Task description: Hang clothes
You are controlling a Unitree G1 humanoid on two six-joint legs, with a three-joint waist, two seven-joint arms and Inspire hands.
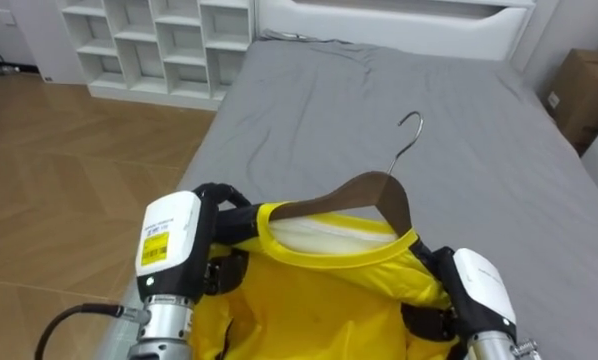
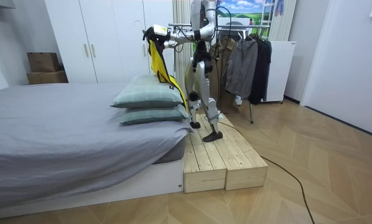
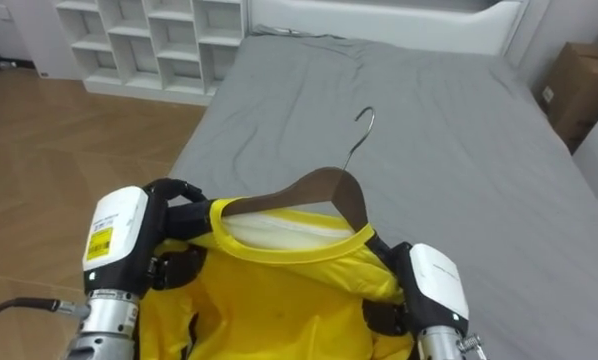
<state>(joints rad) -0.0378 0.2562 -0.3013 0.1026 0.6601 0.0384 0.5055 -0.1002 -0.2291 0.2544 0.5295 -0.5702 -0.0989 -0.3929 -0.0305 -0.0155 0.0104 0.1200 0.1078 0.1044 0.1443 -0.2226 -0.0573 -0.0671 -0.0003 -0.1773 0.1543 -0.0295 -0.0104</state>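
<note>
A yellow shirt (image 1: 319, 300) hangs on a brown wooden hanger (image 1: 364, 195) whose metal hook (image 1: 411, 130) points up and away from me. My left hand (image 1: 224, 212) has its dark fingers curled round the shirt's left shoulder at the hanger's end. At the other shoulder my right hand (image 1: 439, 272) grips the cloth the same way. In the room view the shirt (image 2: 160, 62) is held up at chest height over the pillows.
A bed with a grey sheet (image 1: 379, 90) lies below and ahead. White shelves (image 1: 149, 40) stand far left, a cardboard box (image 1: 584, 90) far right. I stand on a wooden platform (image 2: 217, 155) beside stacked pillows (image 2: 150, 99), a clothes rack (image 2: 245, 62) behind me.
</note>
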